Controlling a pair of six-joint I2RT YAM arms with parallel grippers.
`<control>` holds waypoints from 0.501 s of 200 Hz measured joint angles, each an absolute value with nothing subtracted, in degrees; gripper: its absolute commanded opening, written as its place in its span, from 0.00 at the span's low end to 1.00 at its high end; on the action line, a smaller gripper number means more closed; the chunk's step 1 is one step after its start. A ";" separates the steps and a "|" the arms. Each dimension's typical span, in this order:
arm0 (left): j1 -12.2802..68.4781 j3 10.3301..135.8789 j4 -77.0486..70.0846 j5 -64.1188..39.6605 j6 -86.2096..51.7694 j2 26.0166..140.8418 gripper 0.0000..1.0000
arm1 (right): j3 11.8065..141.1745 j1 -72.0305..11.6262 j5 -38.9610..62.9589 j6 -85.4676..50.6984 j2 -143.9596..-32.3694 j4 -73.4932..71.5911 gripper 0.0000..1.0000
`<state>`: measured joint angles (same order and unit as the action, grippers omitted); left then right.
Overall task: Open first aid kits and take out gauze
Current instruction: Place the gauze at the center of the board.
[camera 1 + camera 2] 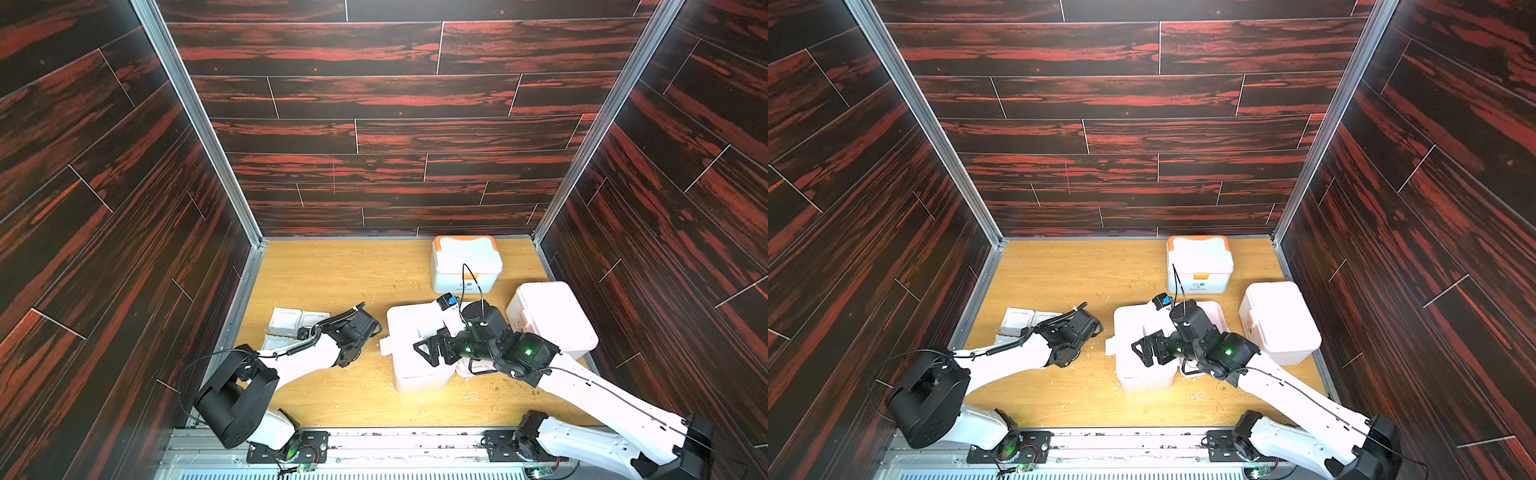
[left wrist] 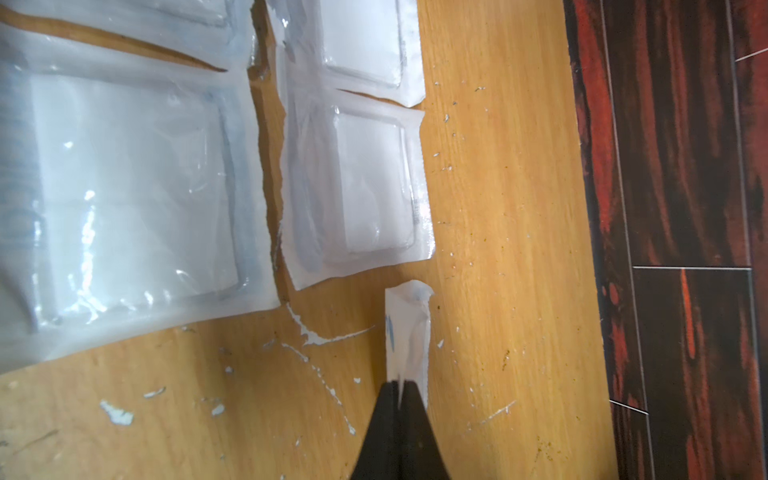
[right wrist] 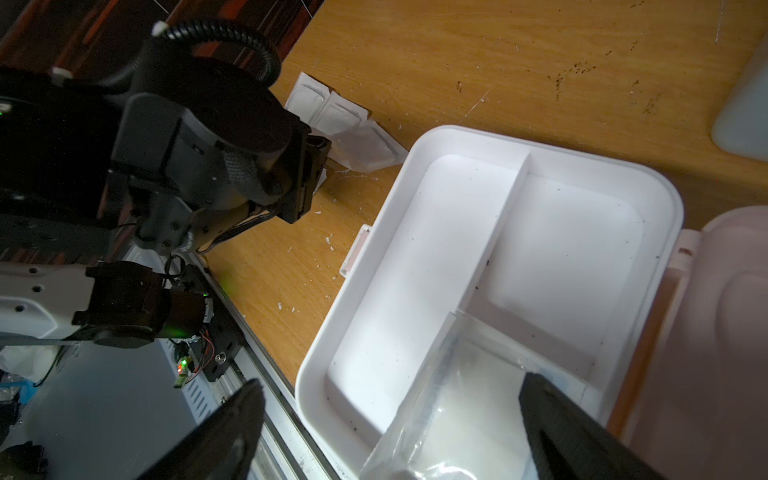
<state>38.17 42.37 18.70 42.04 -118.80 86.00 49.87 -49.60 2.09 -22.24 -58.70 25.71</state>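
Three first aid kits stand on the wooden table. The orange-trimmed kit [image 1: 465, 264] at the back and the white kit [image 1: 552, 318] at the right are closed. The middle kit [image 1: 409, 365] is open, with its pinkish lid [image 3: 727, 332] folded back. A gauze packet [image 3: 465, 395] lies in its divided tray [image 3: 374, 257], between the wide-apart fingers of my open right gripper [image 3: 390, 415]. My left gripper [image 2: 401, 390] is shut on the edge of another gauze packet [image 2: 409, 328], seen edge-on. Four gauze packets [image 2: 124, 199] [image 2: 365, 183] [image 2: 361, 37] lie flat beside it.
The packets form a loose cluster at the table's left side [image 1: 291, 328] in both top views, close to the dark wood-pattern side wall [image 2: 685, 166]. White flakes and crumbs litter the tabletop [image 2: 324, 340]. A metal rail [image 1: 374, 440] runs along the front edge.
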 measured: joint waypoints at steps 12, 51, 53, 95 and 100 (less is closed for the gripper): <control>38.02 42.59 18.06 41.78 -118.87 87.24 0.02 | 49.87 -49.60 2.09 -22.24 -58.70 25.69 0.99; 37.82 42.63 16.51 41.25 -119.00 89.54 0.06 | 49.87 -49.60 2.09 -22.26 -58.70 25.74 0.99; 37.80 42.63 16.47 41.25 -119.00 89.60 0.06 | 49.87 -49.63 2.09 -22.26 -58.70 25.74 0.99; 37.69 42.78 15.31 40.36 -119.02 91.48 0.12 | 49.87 -49.63 2.09 -22.44 -58.70 25.76 0.99; 37.65 42.85 15.11 40.16 -119.04 91.74 0.13 | 49.87 -49.65 2.09 -22.46 -58.70 25.74 0.99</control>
